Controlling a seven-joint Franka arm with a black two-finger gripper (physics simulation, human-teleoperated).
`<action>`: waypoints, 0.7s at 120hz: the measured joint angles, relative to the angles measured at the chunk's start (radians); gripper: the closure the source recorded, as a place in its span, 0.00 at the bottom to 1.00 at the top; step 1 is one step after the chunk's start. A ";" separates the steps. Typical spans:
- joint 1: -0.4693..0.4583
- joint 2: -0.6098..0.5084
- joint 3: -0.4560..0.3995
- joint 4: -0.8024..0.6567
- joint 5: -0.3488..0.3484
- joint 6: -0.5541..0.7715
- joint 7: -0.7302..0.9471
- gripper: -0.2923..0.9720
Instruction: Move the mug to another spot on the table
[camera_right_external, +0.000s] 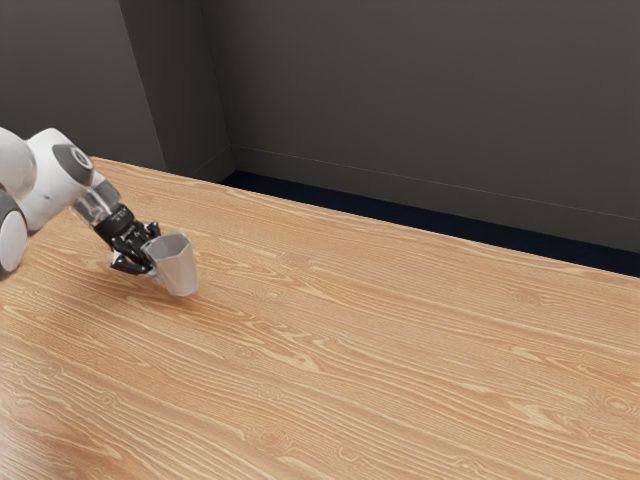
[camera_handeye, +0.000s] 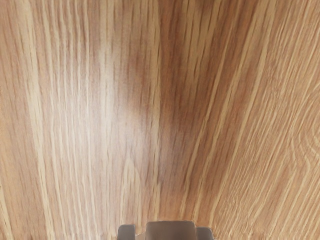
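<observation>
Over the wooden counter (camera_right_external: 400, 340), before dark walls (camera_right_external: 420, 90), your jaws grip the grey mug (camera_right_external: 177, 265) by its arm-side edge; it is tilted at their tips, toward the exterior view's left.

Item count: four kinds, one of each.
One grey mug (camera_right_external: 176, 266) at centre left of frame; one black gripper (camera_right_external: 143, 252) on one white arm (camera_right_external: 45, 185); one wooden table (camera_right_external: 400, 350).

Arm (camera_right_external: 62, 176) angled down, claw (camera_right_external: 146, 256) gripping the mug (camera_right_external: 178, 266).
</observation>
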 joint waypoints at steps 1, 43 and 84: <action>0.000 -0.004 -0.003 -0.005 0.000 0.001 0.001 0.86; -0.003 -0.146 -0.168 -0.210 0.027 0.108 0.024 0.86; -0.006 -0.135 -0.237 -0.213 0.030 0.111 0.007 0.85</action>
